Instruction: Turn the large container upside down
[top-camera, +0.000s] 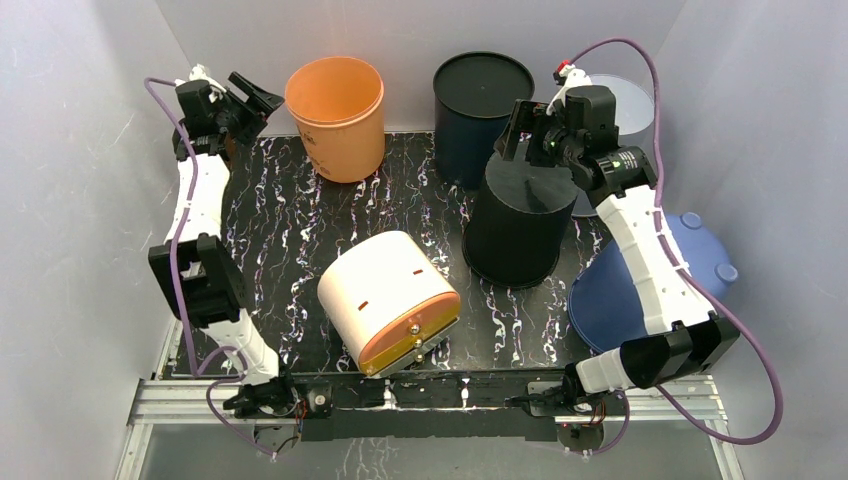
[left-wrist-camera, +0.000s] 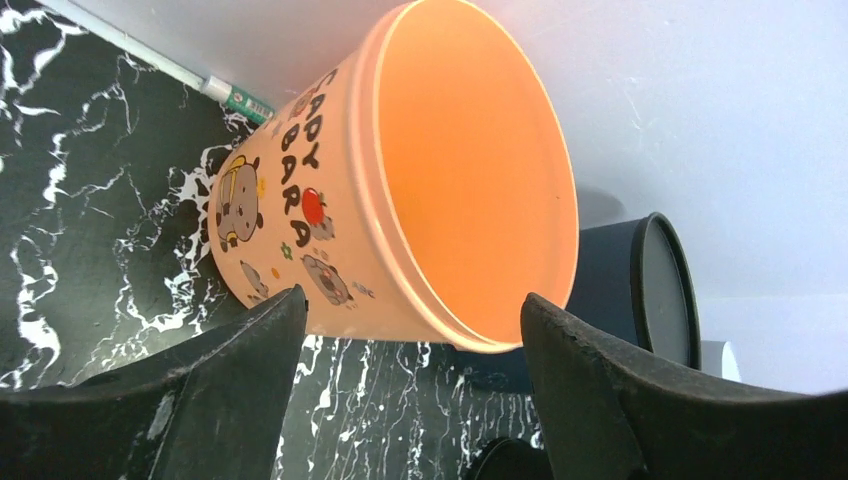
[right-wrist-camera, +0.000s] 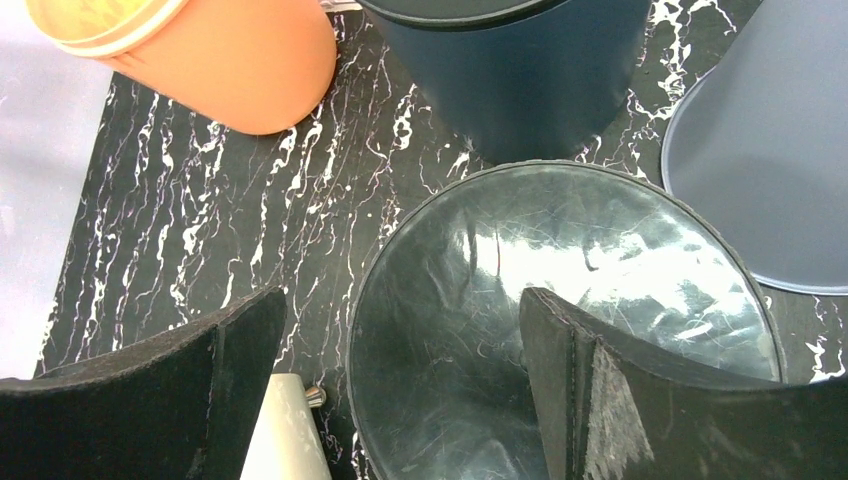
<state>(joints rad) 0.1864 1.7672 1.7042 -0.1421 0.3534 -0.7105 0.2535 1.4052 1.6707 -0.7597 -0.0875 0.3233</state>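
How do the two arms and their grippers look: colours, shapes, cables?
The left arm and the right arm both have white links joined by blocky black joints. A purple cable runs along each. Each arm ends in two broad, matte black fingers. A small red part sits at the right wrist.

an orange capybara bucket (top-camera: 336, 118) stands upright at the back of the black marbled table (top-camera: 290, 230), a dark navy bin (top-camera: 468, 140) near it. a cream bin (top-camera: 385, 295) lies on its side near the front edge.
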